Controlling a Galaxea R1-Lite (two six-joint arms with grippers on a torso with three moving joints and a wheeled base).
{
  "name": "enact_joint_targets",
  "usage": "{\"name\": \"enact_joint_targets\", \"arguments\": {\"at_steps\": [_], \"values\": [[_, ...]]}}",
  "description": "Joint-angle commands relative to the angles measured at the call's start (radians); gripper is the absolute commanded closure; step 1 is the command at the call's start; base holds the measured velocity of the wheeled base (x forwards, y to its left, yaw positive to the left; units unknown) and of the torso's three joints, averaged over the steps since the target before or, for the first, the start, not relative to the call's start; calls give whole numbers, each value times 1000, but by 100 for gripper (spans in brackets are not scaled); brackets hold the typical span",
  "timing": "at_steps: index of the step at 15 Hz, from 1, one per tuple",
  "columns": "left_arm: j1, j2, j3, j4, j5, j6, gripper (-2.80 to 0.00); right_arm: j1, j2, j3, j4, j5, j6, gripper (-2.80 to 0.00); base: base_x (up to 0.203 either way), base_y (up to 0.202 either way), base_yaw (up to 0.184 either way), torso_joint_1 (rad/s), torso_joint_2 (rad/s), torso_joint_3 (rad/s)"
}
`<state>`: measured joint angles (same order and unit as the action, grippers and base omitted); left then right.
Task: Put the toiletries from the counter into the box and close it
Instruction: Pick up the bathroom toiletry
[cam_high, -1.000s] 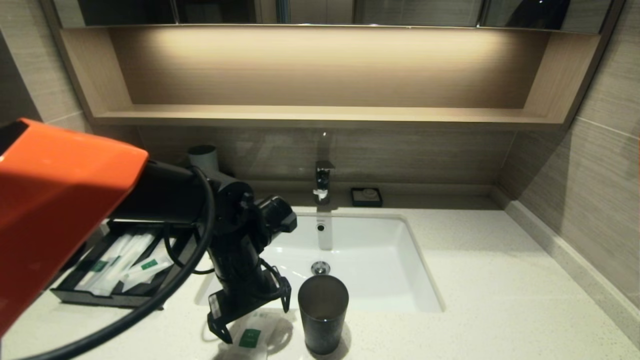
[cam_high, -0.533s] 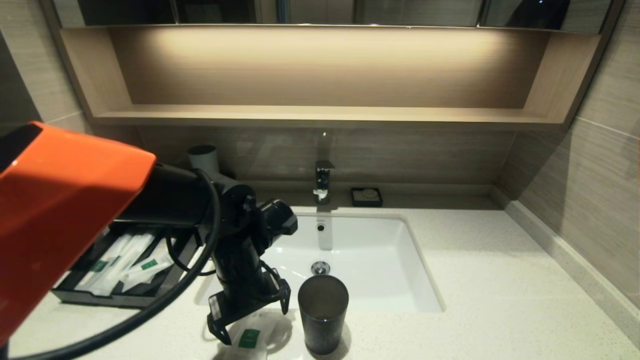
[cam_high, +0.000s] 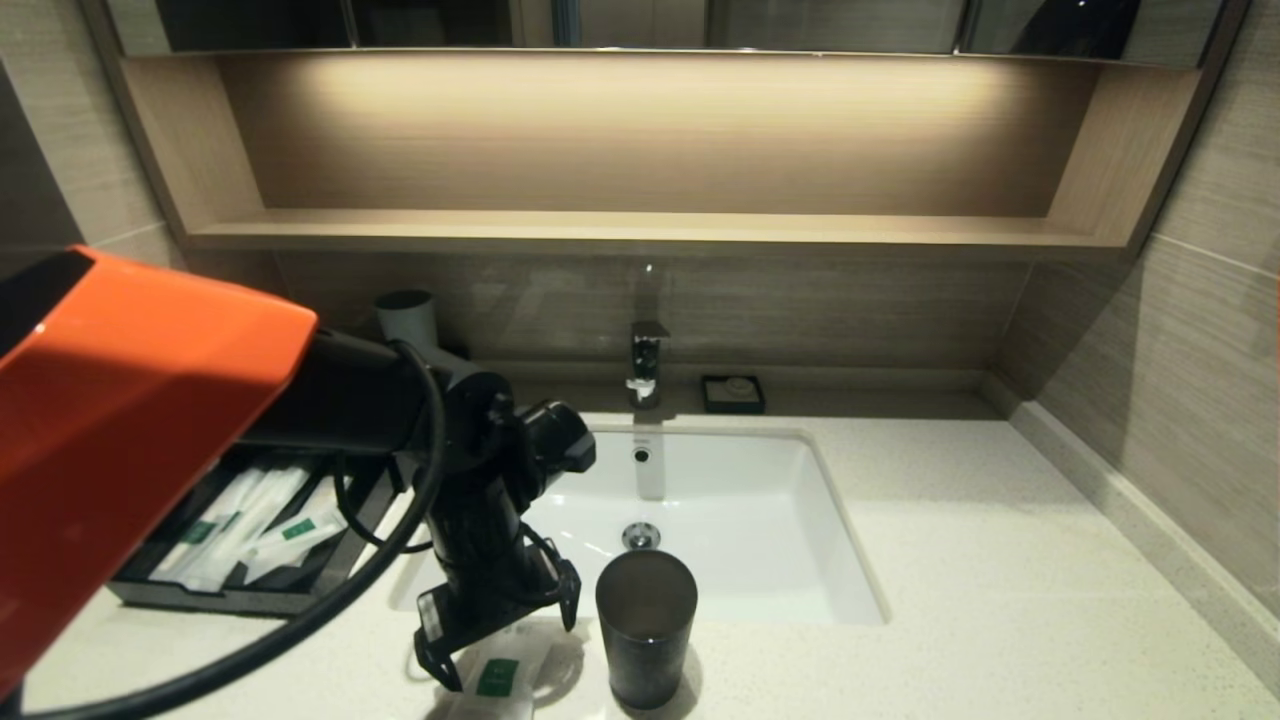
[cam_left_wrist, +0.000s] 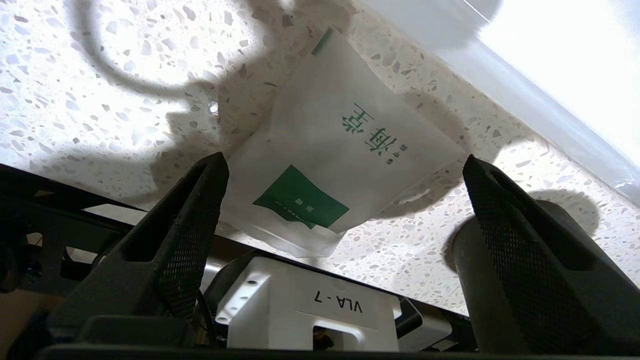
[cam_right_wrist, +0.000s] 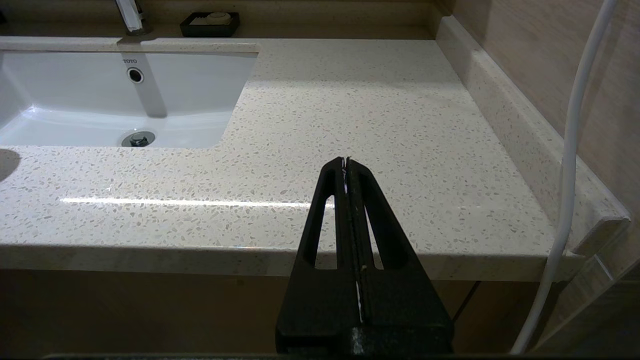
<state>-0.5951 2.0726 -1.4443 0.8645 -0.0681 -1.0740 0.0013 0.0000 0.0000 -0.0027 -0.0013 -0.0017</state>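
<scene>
Item: small white sachet with a green square label (cam_left_wrist: 330, 175), lying flat on the pale speckled stone counter (cam_high: 950, 560) at the sink's front edge, just beside a dark smoky tumbler (cam_high: 645, 625). The left gripper (cam_left_wrist: 345, 165) is hanging over it, fingers spread wide either side, evidently lining up a pinch. Green Chinese characters are showing on the sachet; "VLA-7" on the gripper body; "TOTO" inside the white basin (cam_right_wrist: 75, 105). The flat black box (cam_high: 240, 545) is standing open, already holding wrapped items. The right gripper (cam_right_wrist: 346, 165), fingers pressed together, is idling off the counter's front edge.

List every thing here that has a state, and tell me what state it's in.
Box: open, wrapped toiletries inside.
Sachet: flat on the counter, not gripped.
Left pincer: open, straddling the sachet.
Right pincer: shut, empty, at counter's front edge.
Tumbler: upright.
Faucet: off.
</scene>
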Motion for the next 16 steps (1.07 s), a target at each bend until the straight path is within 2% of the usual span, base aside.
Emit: {"name": "enact_joint_targets", "arguments": {"at_steps": [1,3,4,5,16], "values": [[0,0,-1,5,1,-4,-280,0,0,2,0,0,0,0,0,0,0,0,0,0],[0,0,-1,5,-1,-6,-280,0,0,2,0,0,0,0,0,0,0,0,0,0],[0,0,0,4,-1,-6,-174,0,0,0,0,0,0,0,0,0,0,0,0,0],[0,0,1,2,-1,-6,0,0,0,2,0,0,0,0,0,0,0,0,0,0],[0,-2,5,2,1,-12,0,0,0,2,0,0,0,0,0,0,0,0,0,0]]}}
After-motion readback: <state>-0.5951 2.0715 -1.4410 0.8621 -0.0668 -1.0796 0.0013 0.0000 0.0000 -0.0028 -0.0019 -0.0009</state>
